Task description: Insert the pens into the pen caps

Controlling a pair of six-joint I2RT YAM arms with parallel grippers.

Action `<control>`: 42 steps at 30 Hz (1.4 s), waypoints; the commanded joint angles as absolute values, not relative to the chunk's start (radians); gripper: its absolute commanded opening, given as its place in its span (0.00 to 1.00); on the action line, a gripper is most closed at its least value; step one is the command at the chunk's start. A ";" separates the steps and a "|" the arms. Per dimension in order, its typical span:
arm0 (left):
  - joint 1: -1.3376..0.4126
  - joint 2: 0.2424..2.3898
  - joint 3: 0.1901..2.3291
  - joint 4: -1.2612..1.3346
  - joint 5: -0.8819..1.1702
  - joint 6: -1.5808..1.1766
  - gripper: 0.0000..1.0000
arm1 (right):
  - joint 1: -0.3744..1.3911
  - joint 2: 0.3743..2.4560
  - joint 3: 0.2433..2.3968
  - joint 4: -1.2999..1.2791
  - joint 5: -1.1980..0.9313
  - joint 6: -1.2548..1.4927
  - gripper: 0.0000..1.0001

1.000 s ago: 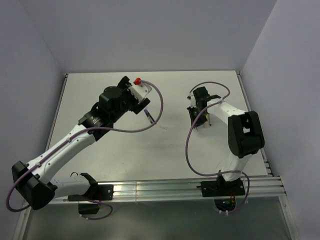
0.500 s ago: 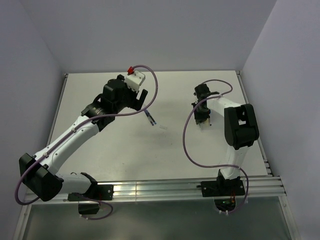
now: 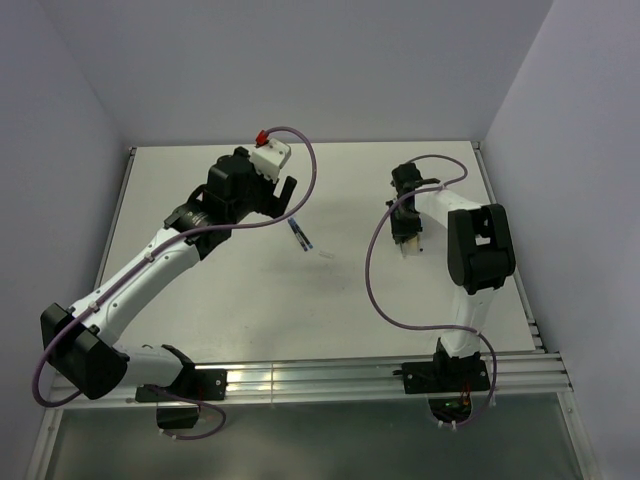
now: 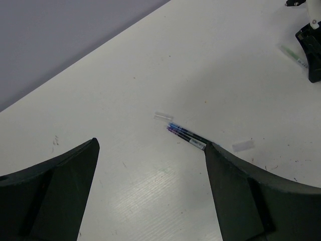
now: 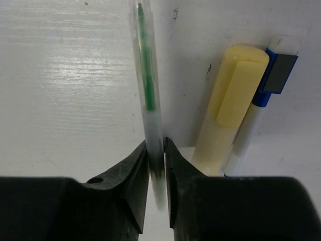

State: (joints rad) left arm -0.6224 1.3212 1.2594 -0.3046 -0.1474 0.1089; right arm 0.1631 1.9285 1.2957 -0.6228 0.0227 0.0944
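1. While the right fingers pinch tight on a clear green-cored pen, its length reaches straight out ahead of them.
2. Just right of that pen, a yellow cap and a blue-capped white pen lie side by side on the worktop.
3. The left fingers are spread wide and hold nothing. Dark blue pens lie ahead between them, one end hidden behind one finger, with a translucent cap just beyond.

The left arm and right arm are white tubular links with bulky black joint housings. A thin purple cable loops along each. Behind the matte black wedge fingers of the left gripper sits a white box with a red cap.
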 commanded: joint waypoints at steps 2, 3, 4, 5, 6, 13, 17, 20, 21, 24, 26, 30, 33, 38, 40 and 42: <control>-0.618 1.313 1.305 -0.287 -0.147 0.086 0.92 | 0.146 1.962 1.322 -0.644 0.057 0.097 0.29; -0.618 1.313 1.304 -0.291 -0.141 0.083 0.93 | 0.146 1.962 1.322 -0.644 0.054 0.098 0.29; -0.618 1.313 1.305 -0.294 -0.137 0.081 0.93 | 0.143 1.963 1.325 -0.646 0.049 0.101 0.29; -0.618 1.316 1.307 -0.299 -0.132 0.078 0.93 | 0.138 1.967 1.327 -0.650 0.046 0.104 0.30; -0.618 1.321 1.313 -0.307 -0.130 0.074 0.93 | 0.137 1.968 1.327 -0.653 0.045 0.104 0.30; -0.614 1.331 1.318 -0.308 -0.140 0.071 0.93 | 0.133 1.922 1.348 -0.661 0.034 0.098 0.33; -0.604 1.336 1.325 -0.313 -0.137 0.057 0.93 | 0.133 1.864 1.381 -0.675 0.026 0.087 0.34; -0.598 1.338 1.330 -0.313 -0.135 0.049 0.92 | 0.132 1.821 1.400 -0.676 0.018 0.074 0.34; -0.597 1.339 1.330 -0.313 -0.132 0.048 0.92 | 0.133 1.813 1.405 -0.676 0.018 0.069 0.34; -0.592 1.342 1.335 -0.314 -0.132 0.045 0.93 | 0.133 1.790 1.425 -0.678 0.031 0.054 0.34; -0.583 1.347 1.339 -0.319 -0.114 0.037 0.93 | 0.133 1.758 1.436 -0.677 -0.024 0.025 0.33; -0.540 1.373 1.344 -0.350 -0.029 0.021 0.94 | 0.135 1.660 1.465 -0.640 -0.149 -0.041 0.32; -0.506 1.399 1.333 -0.344 -0.008 -0.029 0.89 | 0.143 1.579 1.502 -0.609 -0.219 -0.125 0.35; -0.421 1.482 1.341 -0.334 0.072 -0.242 0.81 | 0.143 1.474 1.517 -0.565 -0.270 -0.207 0.66; -0.411 1.522 1.330 -0.318 0.060 -0.300 0.81 | 0.141 1.436 1.471 -0.517 -0.276 -0.236 0.81; -0.410 1.574 1.327 -0.313 0.048 -0.395 0.80 | 0.141 1.422 1.422 -0.486 -0.244 -0.229 0.93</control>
State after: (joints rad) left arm -0.4164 1.5314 1.3083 -0.3412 0.0227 -0.2150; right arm 0.1413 1.4521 1.4704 -0.5610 -0.2375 -0.1772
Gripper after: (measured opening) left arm 0.806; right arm 0.902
